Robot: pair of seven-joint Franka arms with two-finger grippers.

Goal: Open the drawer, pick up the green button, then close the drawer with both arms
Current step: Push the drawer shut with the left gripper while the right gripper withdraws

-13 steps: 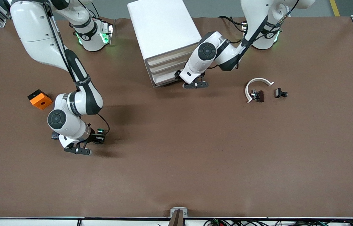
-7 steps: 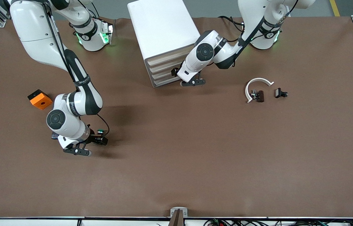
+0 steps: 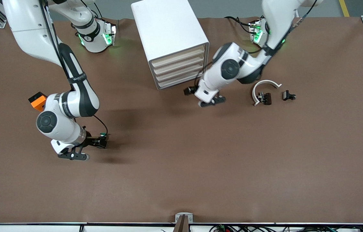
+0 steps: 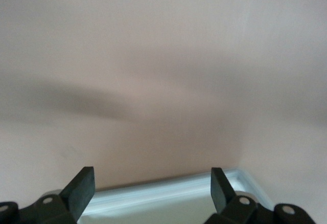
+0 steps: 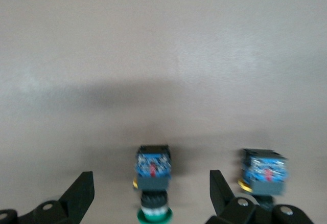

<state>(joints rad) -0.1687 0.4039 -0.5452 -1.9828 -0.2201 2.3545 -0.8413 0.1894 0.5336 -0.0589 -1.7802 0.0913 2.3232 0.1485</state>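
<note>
The white cabinet [image 3: 168,32] stands near the robots' bases. All of its cream-fronted drawers [image 3: 178,68] sit flush and shut, and nothing marks out the task's drawer. My left gripper [image 3: 188,91] [image 4: 150,178] hangs open and empty just in front of the cabinet, with a white edge [image 4: 168,196] showing between its fingers. The green-capped button [image 3: 103,135] [image 5: 153,183] lies on its side on the brown table [image 3: 201,161], toward the right arm's end. My right gripper [image 3: 99,141] [image 5: 150,180] is open well above the button, and neither finger touches it.
A second blue-and-black blocky piece [image 5: 263,170] lies beside the button. An orange block [image 3: 37,100] sits partly hidden by the right arm. Toward the left arm's end lie a white arc [image 3: 265,84] and small dark parts [image 3: 266,98] [image 3: 288,95].
The right gripper opened and let go of the button, which now rests on the table. The left gripper drew back from the drawer fronts, away from the cabinet.
</note>
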